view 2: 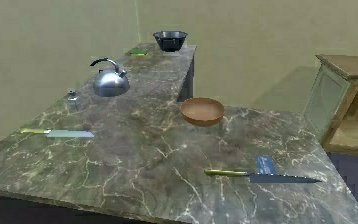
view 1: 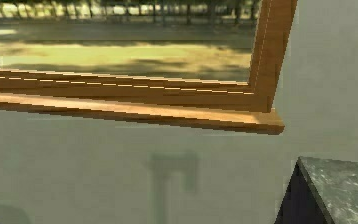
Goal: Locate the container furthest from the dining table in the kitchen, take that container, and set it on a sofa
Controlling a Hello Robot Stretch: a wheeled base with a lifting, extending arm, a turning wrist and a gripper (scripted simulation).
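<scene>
Two containers could be the one the task means. A round terracotta-brown bowl [view 2: 202, 110] stands upright on the grey veined marble countertop [view 2: 137, 165], near its middle. A dark, almost black bowl [view 2: 170, 40] stands at the far end of the counter's narrow run, against the wall. They are well apart, and I cannot judge which is farther from the dining table.

Which way either bowl lies from the gripper I cannot tell, nor the gripper's state. Both bowls are round, so neither has a long axis to line up with. I judge the dark one the longer reach.

A shiny steel kettle [view 2: 110, 78] stands between the two, off to the view's left. A yellow-handled knife [view 2: 55, 132] lies near the left edge, and a dark-bladed knife [view 2: 262, 176] lies nearer, to the right. Ahead is a wooden-framed window [view 1: 269, 60].
</scene>
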